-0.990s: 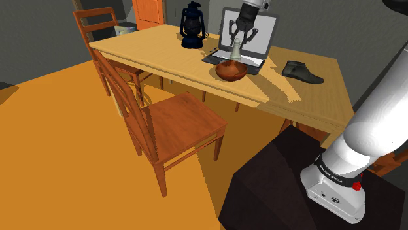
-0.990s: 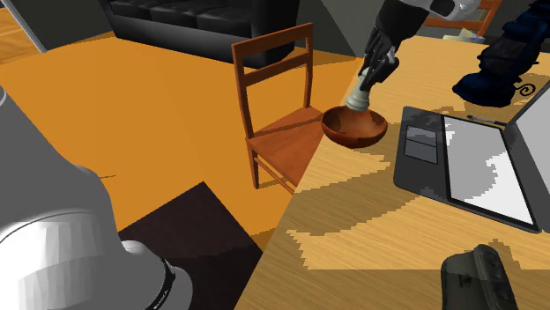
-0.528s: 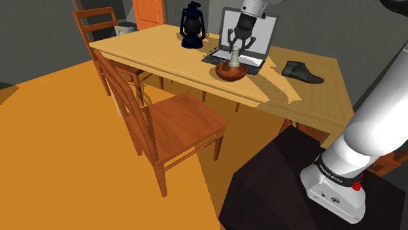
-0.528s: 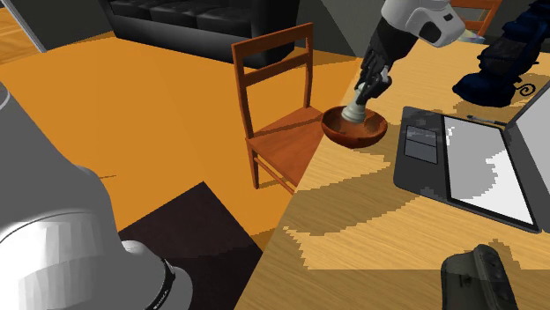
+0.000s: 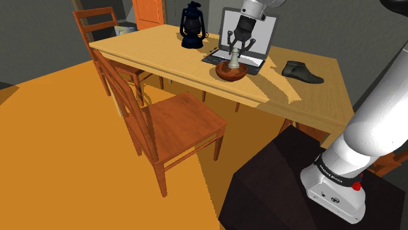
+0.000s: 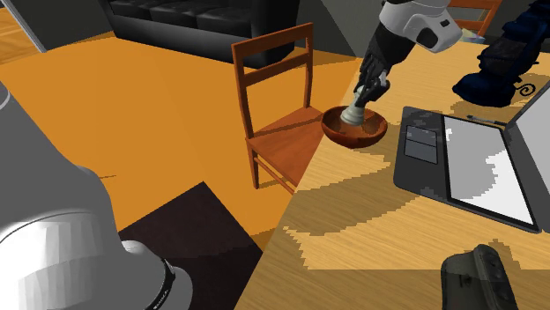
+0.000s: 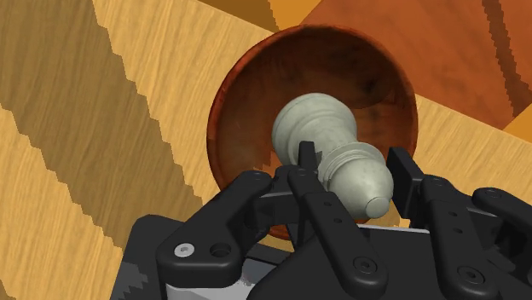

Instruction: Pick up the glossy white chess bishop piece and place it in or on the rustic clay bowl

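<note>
The open hand (image 7: 351, 160) surrounds the bishop (image 7: 314, 128), tilted in the bowl (image 7: 375, 72) at mid-frame. Released leaning, it could tip onto the tabletop (image 7: 102, 128).

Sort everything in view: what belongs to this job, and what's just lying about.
Job:
- pale bishop, between the gripper's open fingers
- brown bowl beneath it

Lying about:
- dark lantern
- open laptop
- black shoe
- wooden chairs
</note>
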`<state>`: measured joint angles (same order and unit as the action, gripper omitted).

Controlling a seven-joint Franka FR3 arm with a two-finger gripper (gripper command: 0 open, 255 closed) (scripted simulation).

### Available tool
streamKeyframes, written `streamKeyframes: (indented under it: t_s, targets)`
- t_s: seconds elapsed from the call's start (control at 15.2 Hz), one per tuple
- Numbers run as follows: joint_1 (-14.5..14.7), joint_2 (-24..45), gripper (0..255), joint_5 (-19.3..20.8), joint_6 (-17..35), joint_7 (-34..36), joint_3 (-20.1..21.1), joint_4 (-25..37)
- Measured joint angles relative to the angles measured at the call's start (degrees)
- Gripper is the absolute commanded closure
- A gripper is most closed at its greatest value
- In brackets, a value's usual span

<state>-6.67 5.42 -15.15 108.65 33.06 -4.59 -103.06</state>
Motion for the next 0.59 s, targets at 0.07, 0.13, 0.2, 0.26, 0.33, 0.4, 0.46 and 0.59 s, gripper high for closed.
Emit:
streamKeyframes:
  t_s: [0.07, 0.13, 0.2, 0.26, 0.33, 0.4, 0.46, 0.59]
  targets:
    - [0.00, 0.00, 0, 0.00, 0.00, 0.00, 0.00, 0.00]
    - [0.00, -0.01, 0, 0.00, 0.01, 0.00, 0.00, 0.00]
    - [0.00, -0.01, 0, 0.00, 0.01, 0.00, 0.00, 0.00]
    - [0.00, -0.01, 0, 0.00, 0.01, 0.00, 0.00, 0.00]
    - [0.00, -0.01, 0, 0.00, 0.01, 0.00, 0.00, 0.00]
    - [0.00, -0.01, 0, 0.00, 0.01, 0.00, 0.00, 0.00]
    - [-0.07, -0.10, 0, 0.08, -0.84, 0.11, -0.06, 0.76]
    - [-0.45, -0.34, 0, 0.29, -3.82, 0.22, -0.38, 3.49]
